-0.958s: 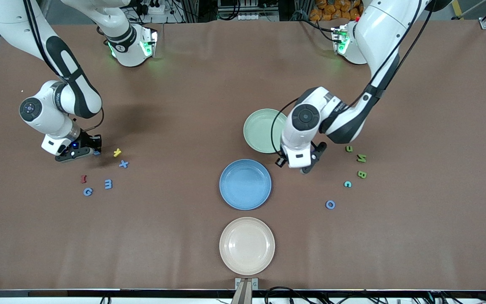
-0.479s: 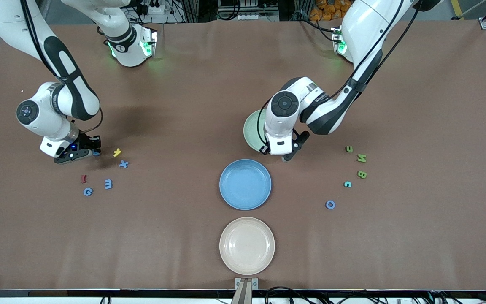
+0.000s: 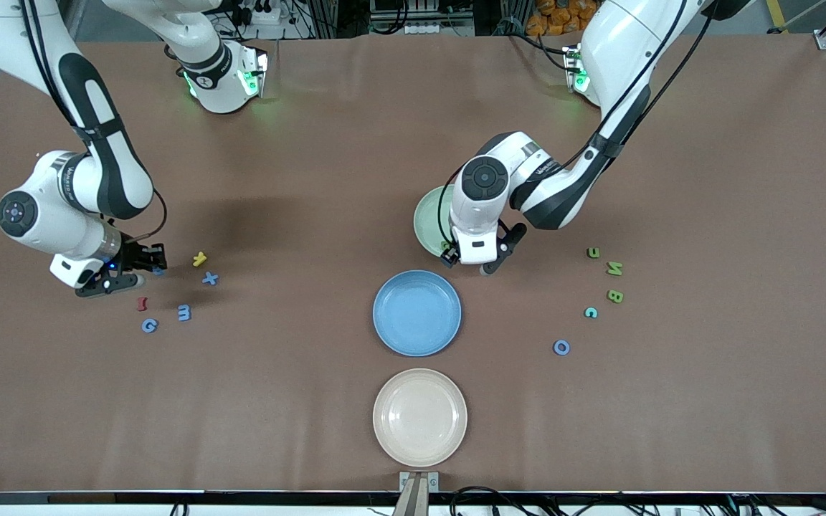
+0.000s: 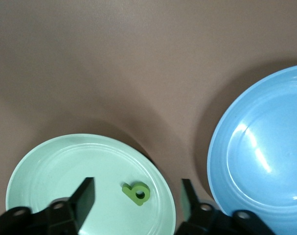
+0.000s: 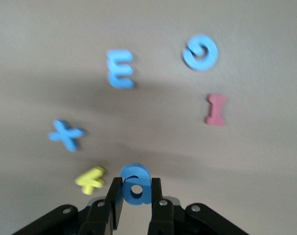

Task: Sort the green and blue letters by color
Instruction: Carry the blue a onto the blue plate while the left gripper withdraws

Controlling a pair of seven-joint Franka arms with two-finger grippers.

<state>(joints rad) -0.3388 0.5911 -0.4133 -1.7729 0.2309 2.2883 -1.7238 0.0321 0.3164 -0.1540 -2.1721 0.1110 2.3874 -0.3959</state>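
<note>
My left gripper [image 3: 468, 264] hangs open over the edge of the green plate [image 3: 431, 215] that faces the blue plate [image 3: 416, 313]. In the left wrist view a lime green letter [image 4: 137, 192] lies in the green plate [image 4: 50, 161], below and between the spread fingers of my left gripper [image 4: 138, 200]. My right gripper [image 3: 151, 270] is shut on a blue letter [image 5: 136, 174], held just above the table beside the yellow letter [image 3: 199, 259]. Blue letters X [image 3: 210, 279], E [image 3: 183, 312] and G [image 3: 149, 326] lie close by. Green letters [image 3: 614, 269] lie toward the left arm's end, with a blue O [image 3: 561, 347].
A red letter [image 3: 142, 304] lies among the blue ones near my right gripper. A teal C [image 3: 591, 312] sits by the green letters. A beige plate [image 3: 420, 417] stands nearest the front camera, in line with the blue and green plates.
My left arm swung over the green plate and its gripper opened, leaving the green letter in the plate. My right arm drew away from the yellow letter, carrying the blue letter.
</note>
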